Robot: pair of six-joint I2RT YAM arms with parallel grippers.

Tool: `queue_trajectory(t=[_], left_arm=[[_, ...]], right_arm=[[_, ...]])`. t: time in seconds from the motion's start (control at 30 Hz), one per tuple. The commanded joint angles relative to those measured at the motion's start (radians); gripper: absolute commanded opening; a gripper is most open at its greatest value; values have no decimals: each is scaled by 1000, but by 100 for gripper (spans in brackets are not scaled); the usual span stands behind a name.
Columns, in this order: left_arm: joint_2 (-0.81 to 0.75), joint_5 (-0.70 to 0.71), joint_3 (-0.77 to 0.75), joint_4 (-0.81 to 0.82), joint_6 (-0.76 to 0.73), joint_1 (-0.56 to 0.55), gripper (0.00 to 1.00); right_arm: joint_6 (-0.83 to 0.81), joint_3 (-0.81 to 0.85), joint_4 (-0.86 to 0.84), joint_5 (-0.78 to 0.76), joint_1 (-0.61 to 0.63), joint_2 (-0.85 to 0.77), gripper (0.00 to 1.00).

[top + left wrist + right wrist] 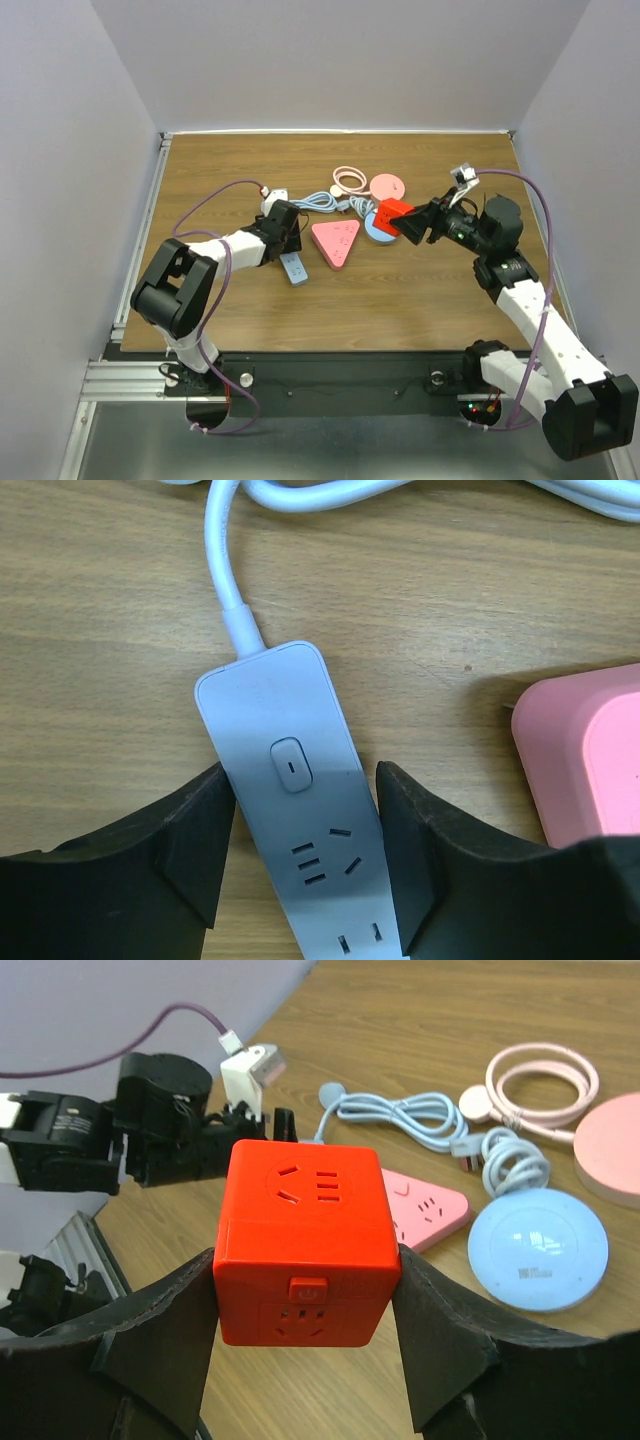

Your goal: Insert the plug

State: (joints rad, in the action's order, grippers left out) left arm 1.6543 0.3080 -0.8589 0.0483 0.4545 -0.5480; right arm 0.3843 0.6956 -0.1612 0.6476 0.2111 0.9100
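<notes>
Pale walls close in a wood-grain desk (430, 300) on three sides. Left of its middle lies the pale blue power strip (290, 730), flat, sockets up, its long axis running from the far edge toward the near edge with a slight lean to the right. Its cable (228, 570) leaves the far end. The left gripper (305, 790) straddles the strip past the switch, fingers against both long sides with no gap showing.

Just right of the strip sits a pink triangular socket (336, 243). Beyond it lie a blue round disc (378, 232), a pink round disc (386, 186), a pink coiled cable (348, 179) and loops of pale blue cord (325, 203).

The right gripper (305, 1270) clamps the red cube socket (305, 1220) by two opposite faces, lifted over the blue disc's right side. One socket face points up and another carries a button; its prongs are hidden. Bare wood runs along the near edge and the right edge.
</notes>
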Motion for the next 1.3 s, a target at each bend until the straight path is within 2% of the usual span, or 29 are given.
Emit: queue_trajectory(t=[0.0, 0.03, 0.3, 0.67, 0.9, 0.93, 1.03, 1.13, 1.2, 1.27], left_arm=[[39, -115, -38, 50, -131, -4, 0], [44, -159, -40, 68, -141, -7, 0], [50, -224, -54, 111, -247, -82, 0], [131, -378, -150, 114, -398, -156, 0], [59, -307, -112, 127, -378, -164, 0], [49, -275, -109, 127, -373, -164, 5], [-11, -238, -88, 151, -350, -164, 42], [-68, -224, -74, 157, -333, -164, 67], [-102, -204, -68, 153, -317, -164, 77], [-129, -157, -68, 121, -262, -162, 79]], right_arm=[[-33, 24, 22, -8, 5, 26, 0], [-33, 25, 25, -5, 5, 32, 0], [-76, 31, 91, -34, 16, 78, 1], [-140, 79, 196, -114, 129, 162, 1], [-214, 172, 302, -155, 217, 249, 1], [-220, 185, 307, -155, 226, 262, 1], [-242, 226, 331, -160, 255, 294, 1], [-278, 257, 374, -163, 261, 305, 1], [-298, 278, 402, -166, 263, 308, 1], [-330, 313, 454, -155, 266, 314, 0]])
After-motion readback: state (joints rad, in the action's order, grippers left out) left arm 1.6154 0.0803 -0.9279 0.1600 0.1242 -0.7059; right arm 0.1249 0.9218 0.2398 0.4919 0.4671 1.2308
